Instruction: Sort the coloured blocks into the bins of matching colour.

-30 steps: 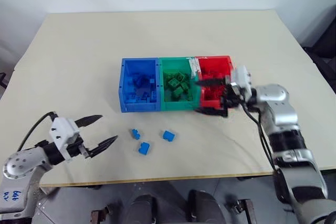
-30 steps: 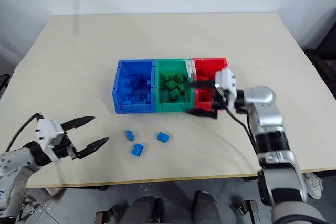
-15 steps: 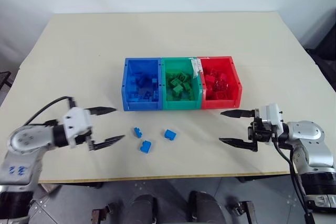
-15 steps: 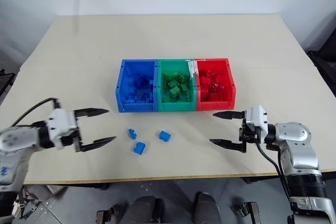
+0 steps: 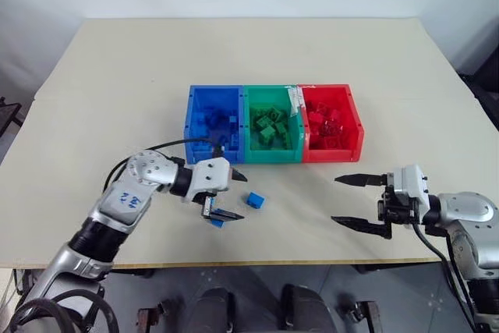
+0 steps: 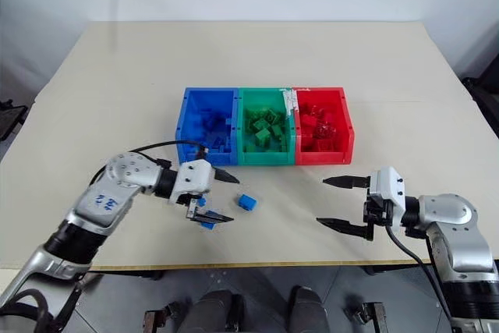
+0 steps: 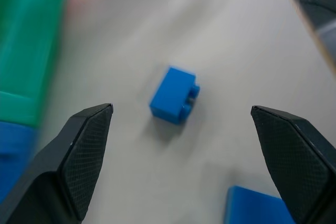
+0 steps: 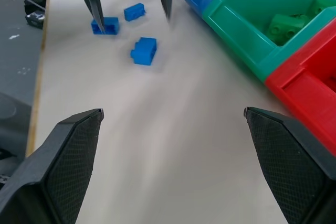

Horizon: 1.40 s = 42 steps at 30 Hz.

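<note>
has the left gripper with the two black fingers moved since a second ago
Yes. The left gripper has swung in from the table's left edge toward the loose blue blocks below the blue plastic bin.

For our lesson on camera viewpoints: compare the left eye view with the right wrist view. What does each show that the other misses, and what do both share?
Left eye alone: the whole table, all of the blue bin and both arms. Right wrist alone: a close look along the open right end effector. Shared: the open left end effector over the loose blue blocks, the green bin and the red bin.
</note>
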{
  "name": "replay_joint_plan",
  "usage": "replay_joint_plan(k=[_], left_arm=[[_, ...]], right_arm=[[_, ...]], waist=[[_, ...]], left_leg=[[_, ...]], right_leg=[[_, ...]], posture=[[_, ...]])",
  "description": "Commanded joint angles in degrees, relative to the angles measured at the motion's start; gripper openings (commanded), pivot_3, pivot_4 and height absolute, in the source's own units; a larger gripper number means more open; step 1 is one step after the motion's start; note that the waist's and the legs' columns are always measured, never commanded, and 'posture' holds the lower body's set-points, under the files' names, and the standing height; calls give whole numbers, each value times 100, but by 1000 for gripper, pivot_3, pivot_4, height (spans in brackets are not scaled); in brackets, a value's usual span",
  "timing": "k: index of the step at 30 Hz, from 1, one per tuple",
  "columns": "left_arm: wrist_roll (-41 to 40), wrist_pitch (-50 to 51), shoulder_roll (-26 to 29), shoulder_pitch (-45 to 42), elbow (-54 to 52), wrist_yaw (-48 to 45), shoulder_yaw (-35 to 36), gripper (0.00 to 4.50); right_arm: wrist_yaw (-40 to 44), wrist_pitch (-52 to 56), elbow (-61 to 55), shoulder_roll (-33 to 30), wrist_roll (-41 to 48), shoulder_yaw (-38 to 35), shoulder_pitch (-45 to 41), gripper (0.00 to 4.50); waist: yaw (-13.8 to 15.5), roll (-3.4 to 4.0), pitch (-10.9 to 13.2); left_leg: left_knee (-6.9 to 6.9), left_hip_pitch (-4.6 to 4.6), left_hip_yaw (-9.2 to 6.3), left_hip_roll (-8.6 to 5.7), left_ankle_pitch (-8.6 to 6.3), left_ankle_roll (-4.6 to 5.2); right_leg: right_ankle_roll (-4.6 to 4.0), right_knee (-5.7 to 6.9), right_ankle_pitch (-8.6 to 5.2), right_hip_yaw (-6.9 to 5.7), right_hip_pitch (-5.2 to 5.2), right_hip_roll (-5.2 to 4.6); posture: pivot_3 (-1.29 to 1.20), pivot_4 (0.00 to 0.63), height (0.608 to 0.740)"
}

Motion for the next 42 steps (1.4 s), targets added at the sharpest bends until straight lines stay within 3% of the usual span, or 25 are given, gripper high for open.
replay_joint_plan(k=[1,3,12,13,16,22,27,31,34,42], left_arm=[[390,-361,-227,-243,406,85,-178,4306],[394,-402,-384,-296,530,76,-187,3875],[530,-437,-643,-335,721,10,-209,1014],[534,-447,-652,-333,727,18,-198,939],[318,-564,-707,-221,613,115,44,939],[-851,-816,-728,438,-139,378,1388,939],[-778,-516,-768,296,73,1817,2466,939],[-606,-157,-781,-199,523,2505,2658,939],[-575,-232,-753,-413,826,2304,2455,939],[-581,-228,-678,-440,1117,2194,2349,3592]], right_arm=[[-125,105,-357,-119,182,-241,132,4494],[-171,134,-432,-131,214,-280,207,4500],[-309,163,-637,-100,240,-281,407,4500],[-315,158,-627,-95,234,-264,395,4500],[-365,116,-619,-32,210,-191,338,4500],[-942,170,-840,438,497,-331,252,4500],[-1905,113,-1089,1150,546,-367,20,4500],[-2308,-4,-1142,1426,383,-289,-81,4500],[-2311,-84,-1058,1388,237,-177,-163,4500],[-1726,-105,-842,931,226,-109,-293,4500]], waist=[[3,-2,1],[2,-2,0],[14,-3,0],[13,-3,0],[13,-3,0],[-15,-3,0],[2,-3,0],[46,-5,-1],[29,-5,-1],[-14,-5,-1]], left_leg=[[3,-2,0,0,0,0],[6,-2,0,2,0,1],[10,-1,-5,6,2,4],[10,-1,-4,6,3,4],[12,-1,-5,8,3,5],[8,-2,-12,17,3,4],[16,0,-13,14,5,2],[18,-1,-23,2,10,6],[14,-1,-21,-1,9,7],[4,-2,-15,-1,9,6]], right_leg=[[0,0,0,0,0,0],[2,-1,1,2,1,-1],[5,2,3,1,4,-5],[5,2,3,1,4,-5],[5,2,3,2,5,-5],[5,3,3,-1,3,-6],[5,10,3,1,5,-10],[10,16,6,1,8,-15],[12,15,7,1,6,-15],[11,10,6,-1,1,-8]], posture=[[0,150,740],[0,150,740],[0,150,740],[0,150,740],[0,150,740],[0,150,740],[0,150,740],[0,150,740],[0,150,740],[0,150,740]])
